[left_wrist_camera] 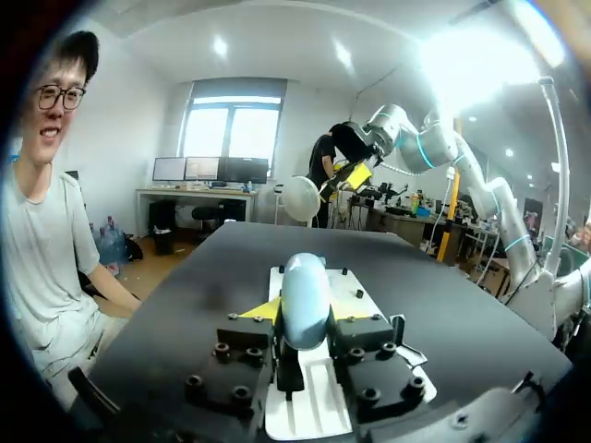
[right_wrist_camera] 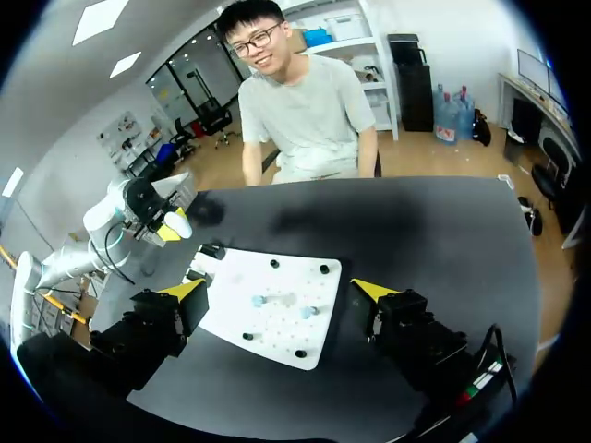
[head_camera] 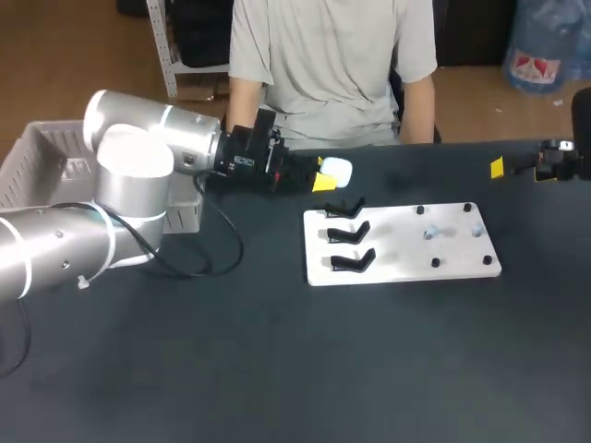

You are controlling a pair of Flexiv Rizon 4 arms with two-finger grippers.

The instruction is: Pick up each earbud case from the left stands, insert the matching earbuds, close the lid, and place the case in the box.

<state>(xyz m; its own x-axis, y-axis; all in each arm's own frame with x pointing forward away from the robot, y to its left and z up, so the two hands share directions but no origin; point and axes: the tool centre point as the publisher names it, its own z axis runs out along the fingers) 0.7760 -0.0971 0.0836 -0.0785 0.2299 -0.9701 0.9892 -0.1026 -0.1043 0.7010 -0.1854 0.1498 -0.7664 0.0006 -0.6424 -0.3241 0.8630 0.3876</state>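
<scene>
- Left gripper in the upper middle of the head frame, yellow tips clamped from both sides on a small glossy white oval earbud case.
- In the left wrist view, same case upright between the two yellow tips, rounded end jutting out ahead of them.
- Case just past the upper left corner of a flat white rectangular board, apart from it.
- Three black angled stands in a column along the board's left edge.
- Two small pale blue earbuds on the board's right half, among black pegs.
- Right gripper at the head frame's upper right edge, fingers spread wide, nothing between them, hanging beyond the board's far right corner.
- Pale grey slatted plastic box at the far left.
</scene>
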